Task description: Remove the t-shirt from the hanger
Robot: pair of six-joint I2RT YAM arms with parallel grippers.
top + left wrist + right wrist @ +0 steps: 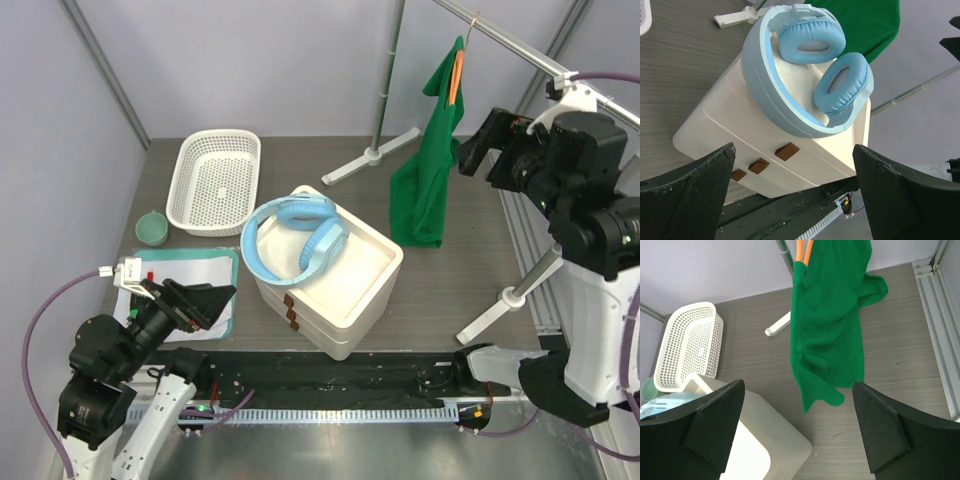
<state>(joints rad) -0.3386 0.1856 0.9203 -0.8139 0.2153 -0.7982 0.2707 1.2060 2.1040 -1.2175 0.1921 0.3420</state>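
One t-shirt (428,170) on hanger (456,78), long axis vert., hem down

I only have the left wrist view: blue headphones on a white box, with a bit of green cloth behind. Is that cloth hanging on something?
Observer: Yes. It is the t-shirt, draped on the orange hanger, which hooks over a metal rail.
Operator: Where is the right gripper?
Observer: The right gripper is raised just to the right of the t-shirt in the top view, with its jaws open and holding nothing.
Operator: And what is my left arm over?
Observer: The left gripper is raised at the near left, above a paper sheet, with the white box between it and the t-shirt.
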